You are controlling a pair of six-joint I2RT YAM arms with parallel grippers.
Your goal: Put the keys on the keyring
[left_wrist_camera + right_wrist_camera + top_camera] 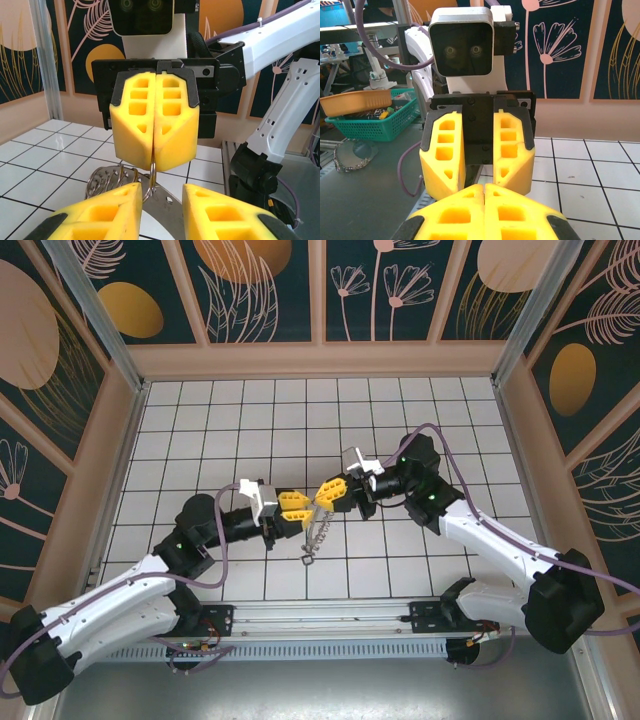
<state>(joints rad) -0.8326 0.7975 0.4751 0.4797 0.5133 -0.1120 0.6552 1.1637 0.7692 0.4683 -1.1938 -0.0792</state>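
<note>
**Item 1. Left gripper** (161,192). Nearest the left wrist camera. Its yellow fingers stand apart with a clear gap. A flat metal piece (159,204) with a small hole lies in that gap. Whether the fingers touch it cannot be told.

**Item 2. Right gripper** (153,160). It faces the left one tip to tip. It is closed, pinching the keyring (154,176) between its fingertips.

**Item 3. Keyring.** A thin wire loop that hangs straight down from the right gripper's tips, its visible run upright. It sits directly ahead of the left gripper's gap, just beyond the fingertips and on their centre line.

**Item 4. Keys** (107,181). In this view a grey fan-shaped bunch sits low and to the left of the ring, near the white tiled table (45,160). Whether it rests on the table cannot be told. From above, the keys (314,537) trail as a short chain from the point where the two grippers meet, running toward the arm bases.

**Note.** The left arm is the free one, and the ring lies straight ahead of it. The coming move probably depends on keeping that upright wire centred between the left fingers.
</note>
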